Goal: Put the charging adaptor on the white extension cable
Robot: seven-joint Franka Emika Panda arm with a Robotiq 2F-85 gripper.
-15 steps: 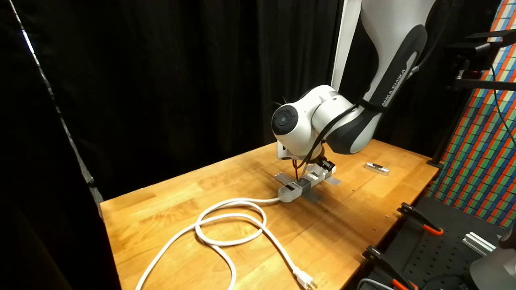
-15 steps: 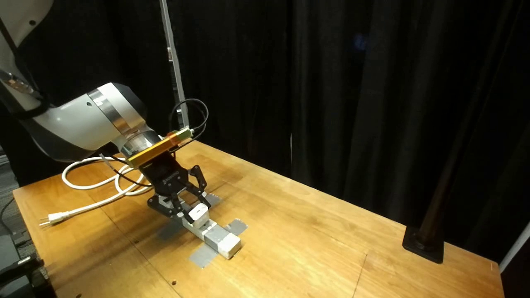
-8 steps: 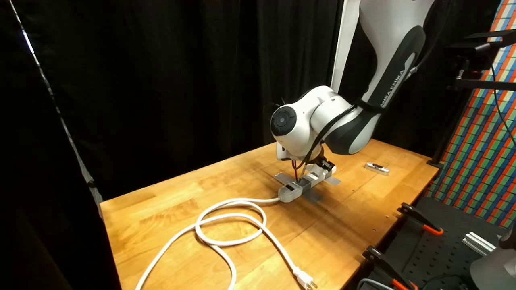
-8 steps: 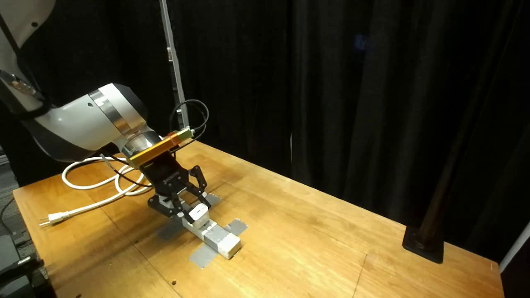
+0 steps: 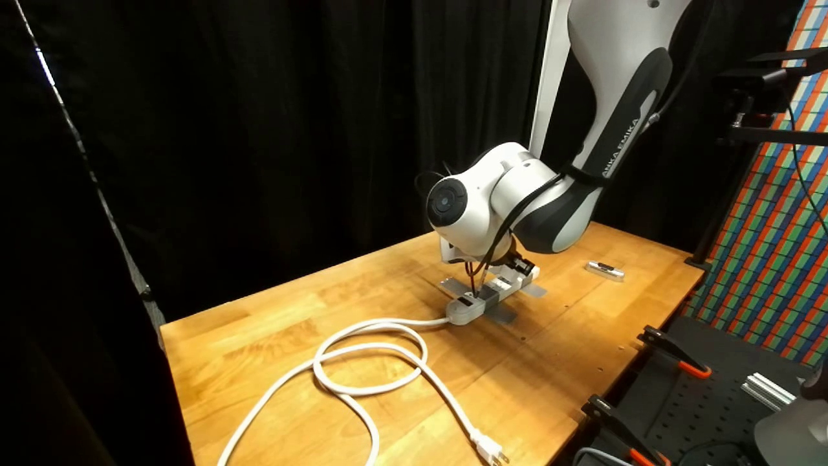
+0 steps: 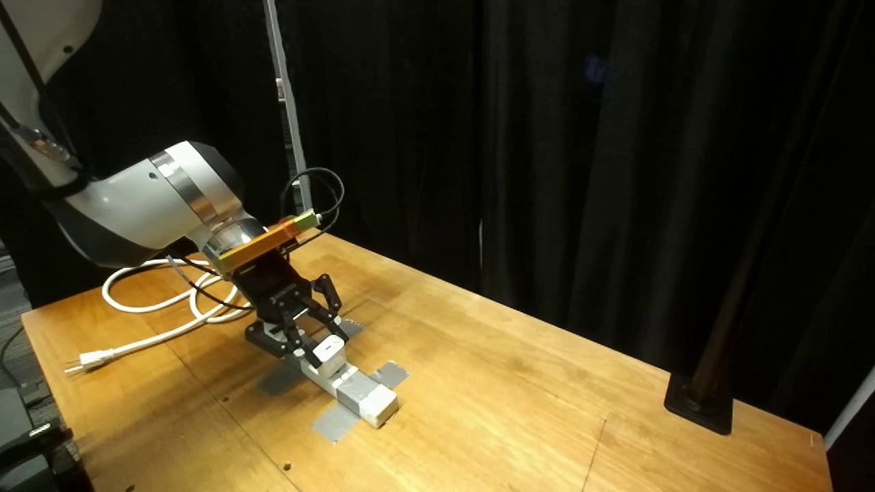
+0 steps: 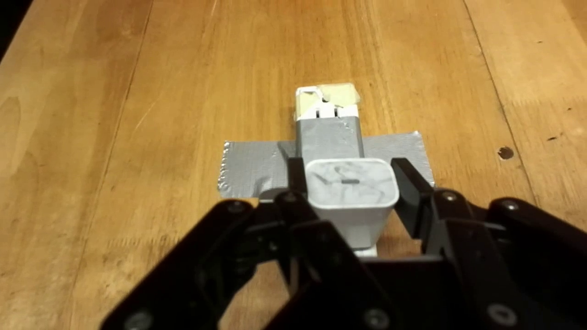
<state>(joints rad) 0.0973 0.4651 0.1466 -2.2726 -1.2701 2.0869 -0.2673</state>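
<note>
The charging adaptor (image 6: pixel 331 349) is a small white block with a slot in its top. It stands upright on the socket strip (image 6: pixel 378 405) of the white extension cable. The strip's end also shows in the wrist view (image 7: pixel 326 111), its middle under grey tape. My gripper (image 6: pixel 329 351) is tilted over the strip, its fingertips on both sides of the adaptor. In the wrist view the gripper (image 7: pixel 349 179) has the adaptor (image 7: pixel 351 197) between its pads, with no clear gap. The adaptor's prongs are hidden, so I cannot tell how deep it sits. The coiled cord (image 5: pixel 369 391) lies on the table.
Grey tape (image 6: pixel 336 421) fastens the strip to the wooden table (image 6: pixel 478 410). A small clear object with a black patch (image 5: pixel 605 270) lies farther along the table. The cord's plug (image 5: pixel 488 446) is near the table edge. Black clamps (image 5: pixel 673 351) grip that edge.
The upper arm has come down slightly and the hand has sunk and tilted a little. The fingertips, the adaptor and the strip stay in the same place.
</note>
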